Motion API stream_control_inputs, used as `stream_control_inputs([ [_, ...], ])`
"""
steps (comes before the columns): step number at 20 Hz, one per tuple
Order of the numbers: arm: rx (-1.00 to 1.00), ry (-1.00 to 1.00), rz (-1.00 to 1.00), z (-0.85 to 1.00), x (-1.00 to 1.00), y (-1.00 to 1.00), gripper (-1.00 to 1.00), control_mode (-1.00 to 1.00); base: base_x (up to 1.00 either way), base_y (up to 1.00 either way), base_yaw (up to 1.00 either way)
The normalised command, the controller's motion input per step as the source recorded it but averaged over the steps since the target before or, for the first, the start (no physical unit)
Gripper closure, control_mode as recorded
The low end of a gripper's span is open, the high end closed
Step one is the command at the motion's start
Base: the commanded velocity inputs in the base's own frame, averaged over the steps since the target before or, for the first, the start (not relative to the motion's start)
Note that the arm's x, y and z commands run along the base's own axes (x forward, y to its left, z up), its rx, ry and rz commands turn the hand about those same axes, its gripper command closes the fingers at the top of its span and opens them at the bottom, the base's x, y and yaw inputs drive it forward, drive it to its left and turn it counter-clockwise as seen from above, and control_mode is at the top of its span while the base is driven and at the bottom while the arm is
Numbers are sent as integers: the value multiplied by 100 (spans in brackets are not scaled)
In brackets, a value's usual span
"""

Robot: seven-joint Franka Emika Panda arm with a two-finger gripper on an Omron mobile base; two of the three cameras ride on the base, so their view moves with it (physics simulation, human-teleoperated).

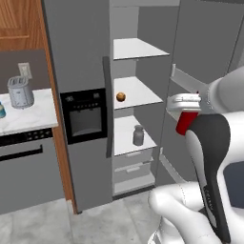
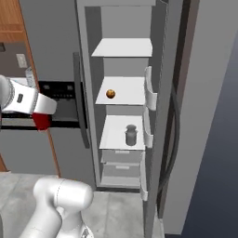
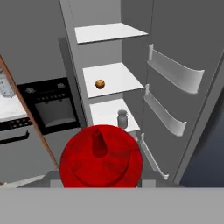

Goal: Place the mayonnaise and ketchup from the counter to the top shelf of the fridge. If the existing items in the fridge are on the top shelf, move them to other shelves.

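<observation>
Ketchup (image 3: 101,156): slim red squeeze bottle, clamped in the gripper (image 1: 187,110), well short of the open fridge (image 1: 81,71) and in front of its opening. In the hand view its tapered nozzle points up, on the end facing the camera; in the left base view the red body hangs below the white hand.

Top shelf (image 1: 138,48): white board, bare.

Middle shelf (image 2: 123,90): holds a small round orange fruit (image 2: 110,94) near its left edge.

Lower shelf (image 2: 122,132): holds a small grey lidded jar (image 2: 131,135), upright.

Counter (image 1: 28,114): left of the fridge, carries a silver toaster (image 1: 20,92).
</observation>
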Motion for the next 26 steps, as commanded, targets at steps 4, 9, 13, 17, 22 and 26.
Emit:
stream_control_inputs([
  [4,0,0,0,0,0,0,100,100,74,-8,0],
  [9,0,0,0,0,0,0,100,100,76,-6,0],
  [13,0,0,0,0,0,0,100,100,53,-26,0],
  [17,0,0,0,0,0,0,100,100,22,-48,0],
  [22,0,0,0,0,0,0,100,100,32,-32,0],
  [26,0,0,0,0,0,0,100,100,56,-7,0],
])
